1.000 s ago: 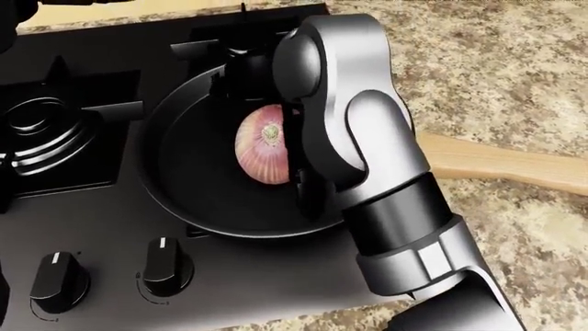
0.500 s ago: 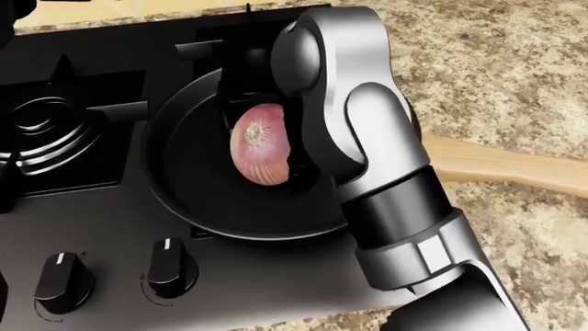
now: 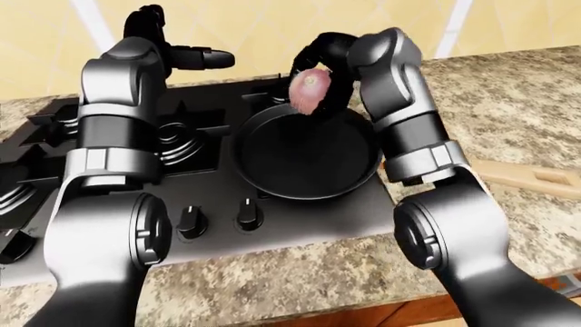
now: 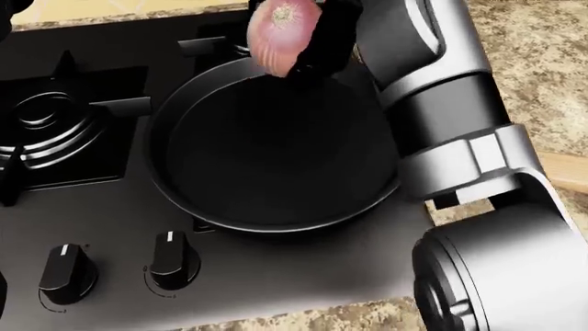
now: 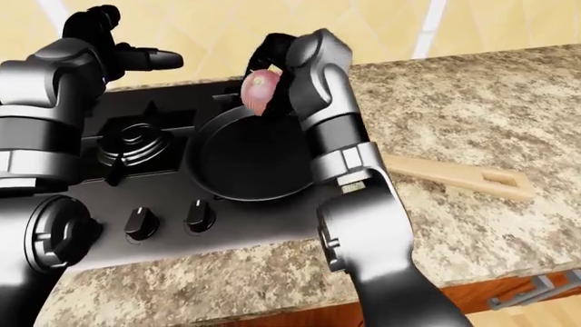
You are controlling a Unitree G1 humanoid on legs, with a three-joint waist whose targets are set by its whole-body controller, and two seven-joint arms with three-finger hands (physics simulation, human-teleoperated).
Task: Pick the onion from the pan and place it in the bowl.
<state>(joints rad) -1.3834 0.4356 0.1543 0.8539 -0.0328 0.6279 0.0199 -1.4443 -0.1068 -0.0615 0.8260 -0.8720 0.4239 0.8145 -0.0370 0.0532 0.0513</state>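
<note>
A pinkish-red onion (image 4: 283, 33) hangs above the far rim of the black pan (image 4: 276, 155), which now holds nothing. My right hand (image 3: 319, 71) is shut on the onion, its dark fingers wrapped round the onion's right side. The pan sits on the black stove (image 4: 101, 200). My left hand (image 3: 172, 44) is raised near the top left of the left-eye view, over the stove's far edge, open with fingers spread and nothing in it. No bowl shows in any view.
Two stove knobs (image 4: 64, 272) (image 4: 171, 258) sit below the pan, and a burner grate (image 4: 41, 121) lies to its left. The pan's wooden handle (image 5: 458, 177) sticks out over the speckled granite counter (image 5: 490, 102) to the right. The counter's near edge runs along the bottom.
My right hand has lifted the onion out of the pan, up toward the top of the head view. The pan stayed put.
</note>
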